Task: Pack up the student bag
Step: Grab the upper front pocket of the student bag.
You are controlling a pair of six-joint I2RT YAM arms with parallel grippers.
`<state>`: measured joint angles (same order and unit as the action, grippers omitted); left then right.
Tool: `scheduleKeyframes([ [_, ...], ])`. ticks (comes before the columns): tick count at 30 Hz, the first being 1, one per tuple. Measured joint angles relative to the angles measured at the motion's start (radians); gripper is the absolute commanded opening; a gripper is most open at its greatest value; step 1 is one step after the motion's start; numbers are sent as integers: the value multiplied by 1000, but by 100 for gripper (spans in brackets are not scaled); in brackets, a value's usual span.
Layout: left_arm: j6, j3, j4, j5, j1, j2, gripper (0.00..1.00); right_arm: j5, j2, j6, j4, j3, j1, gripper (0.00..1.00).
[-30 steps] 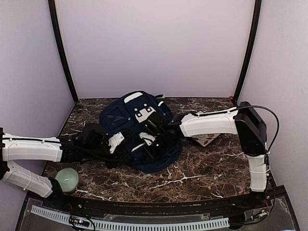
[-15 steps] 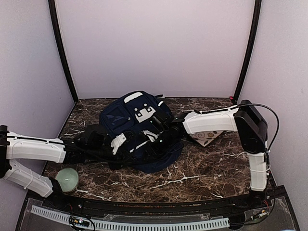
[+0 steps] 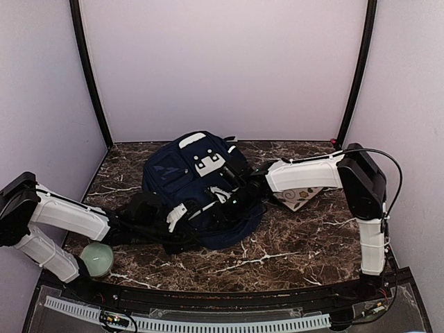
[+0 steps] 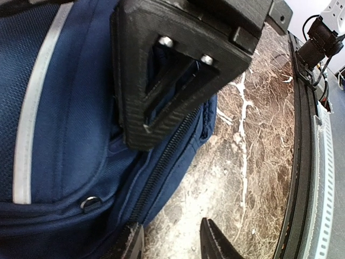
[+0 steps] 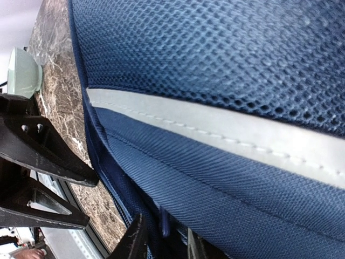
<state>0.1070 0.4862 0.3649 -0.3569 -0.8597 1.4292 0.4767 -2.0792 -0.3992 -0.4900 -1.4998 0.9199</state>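
Judging by the closed student bag (image 3: 198,184) and the green bowl (image 3: 97,257) outside it, packing has barely begun; the left gripper (image 4: 170,244) is half-spread and empty, and the right gripper (image 5: 164,242) is narrow around a zipper pull (image 5: 163,222), grip unclear.

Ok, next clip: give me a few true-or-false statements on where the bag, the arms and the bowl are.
1. The bag stands upright in the far right corner. False: it lies slumped around the middle of the table.
2. A green bowl sits at the near left, apart from the bag. True.
3. Only the left arm reaches the bag. False: the right arm stretches across to it as well.
4. A pale stripe runs across the bag's blue fabric. True.
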Motion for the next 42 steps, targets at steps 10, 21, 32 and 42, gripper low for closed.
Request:
scheduleKeyframes([
  [10,12,-10,56,-26,-16,63,36,-5,-47,23,-19,-42,1,22],
  [21,-1,-14,28,-22,-16,8,36,-45,0,84,-21,-8,1,0],
  [32,-87,-6,-63,92,-16,-167,42,-88,165,152,-26,51,-6,0],
  [42,-301,12,-19,206,-16,-166,43,-80,177,206,-1,81,-8,0],
])
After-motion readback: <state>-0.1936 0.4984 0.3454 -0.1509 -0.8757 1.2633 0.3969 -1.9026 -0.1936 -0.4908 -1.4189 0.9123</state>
